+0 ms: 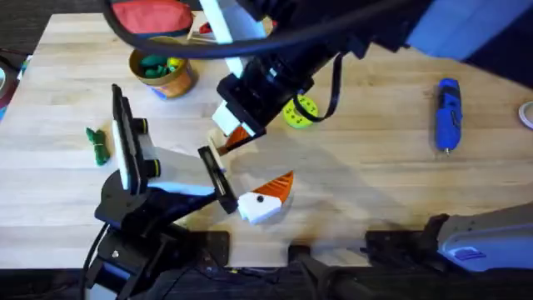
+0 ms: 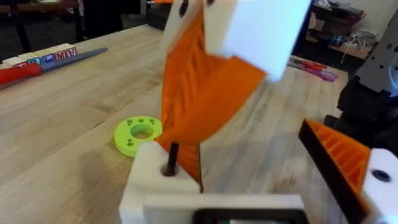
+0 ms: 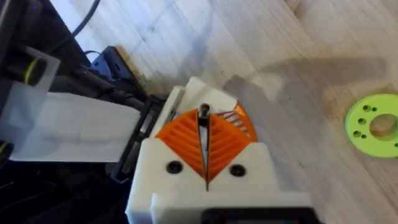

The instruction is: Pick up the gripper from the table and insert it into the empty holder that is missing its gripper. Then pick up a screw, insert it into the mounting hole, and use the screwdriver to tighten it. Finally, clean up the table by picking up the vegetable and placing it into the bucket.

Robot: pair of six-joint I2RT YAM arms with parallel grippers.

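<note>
My right gripper (image 1: 239, 132) reaches across the table, its orange pads (image 3: 186, 134) shut on a small dark screw (image 3: 203, 112). In the left wrist view the screw (image 2: 170, 157) stands in the mounting hole of the white holder (image 2: 152, 186), one finger of my left gripper (image 1: 250, 171). That gripper is open, and its other finger carries an orange tip (image 2: 339, 155). An orange ribbed piece (image 3: 241, 121) shows behind the pads, against the holder; I cannot tell whether it is seated. The blue screwdriver (image 1: 448, 112) lies far right. The green vegetable (image 1: 98, 143) lies left, near the yellow bucket (image 1: 175, 82).
A yellow-green disc (image 1: 300, 112) lies just right of the right gripper. The bucket holds teal and yellow toys. A red pouch (image 1: 150, 15) sits at the back edge. A red-handled tool (image 2: 25, 71) lies at the far side in the left wrist view.
</note>
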